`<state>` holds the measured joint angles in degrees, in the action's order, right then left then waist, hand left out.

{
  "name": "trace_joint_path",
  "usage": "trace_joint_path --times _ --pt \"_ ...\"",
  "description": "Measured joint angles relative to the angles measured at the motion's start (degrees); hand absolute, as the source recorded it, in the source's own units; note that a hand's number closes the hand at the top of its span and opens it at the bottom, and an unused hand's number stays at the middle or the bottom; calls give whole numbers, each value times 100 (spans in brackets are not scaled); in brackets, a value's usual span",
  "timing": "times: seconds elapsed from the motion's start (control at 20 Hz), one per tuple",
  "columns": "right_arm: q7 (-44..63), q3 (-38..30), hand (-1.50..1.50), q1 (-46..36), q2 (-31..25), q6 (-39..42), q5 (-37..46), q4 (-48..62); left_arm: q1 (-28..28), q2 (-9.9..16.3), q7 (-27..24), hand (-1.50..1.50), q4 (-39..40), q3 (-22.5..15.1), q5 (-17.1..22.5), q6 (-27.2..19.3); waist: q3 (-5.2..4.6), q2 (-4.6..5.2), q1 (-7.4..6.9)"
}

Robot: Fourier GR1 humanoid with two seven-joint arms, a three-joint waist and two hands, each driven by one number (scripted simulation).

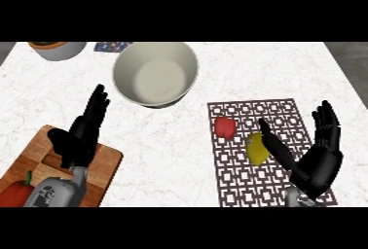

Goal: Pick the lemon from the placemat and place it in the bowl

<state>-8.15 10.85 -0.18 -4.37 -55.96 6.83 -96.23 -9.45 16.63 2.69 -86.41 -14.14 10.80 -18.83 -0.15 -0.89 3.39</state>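
Note:
A yellow lemon (256,148) lies on the patterned dark-red placemat (287,109) at the right, just below a red fruit (225,127). A large cream bowl (155,73) stands on the counter up and to the left of the mat. My right hand (320,163) hovers over the mat's right side, open, with its thumb stretched toward the lemon and its fingers pointing up; the lemon sits just left of the thumb. My left hand (82,133) is open with straight fingers above the cutting board at the left.
A wooden cutting board (108,165) lies at the lower left with a red pepper (14,192) on it. A grey pot (57,49) and a small patterned item (111,46) sit at the counter's far left edge.

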Motion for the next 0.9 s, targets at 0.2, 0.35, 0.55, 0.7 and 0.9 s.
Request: trace_joint_path --times 0.2,0.35,0.55,0.7,0.9 --pt "325 421 -150 777 259 -709 996 -517 124 16 -21 0 -151 -89 -13 118 -11 26 -130" --pt "902 622 -150 1347 344 -911 1676 -840 126 19 -24 0 -173 -105 -51 147 -17 52 -178" --pt "1936 720 -150 1936 400 -695 2445 -1485 84 -29 21 0 -230 -119 -68 158 -22 79 -236" --pt "2878 706 -150 2078 419 -273 2867 -1901 35 -64 36 0 -225 -126 -77 185 -23 102 -287" --pt "4193 675 -150 2137 430 413 3442 -2248 101 -100 -57 0 -199 -166 -131 225 -19 117 -341"
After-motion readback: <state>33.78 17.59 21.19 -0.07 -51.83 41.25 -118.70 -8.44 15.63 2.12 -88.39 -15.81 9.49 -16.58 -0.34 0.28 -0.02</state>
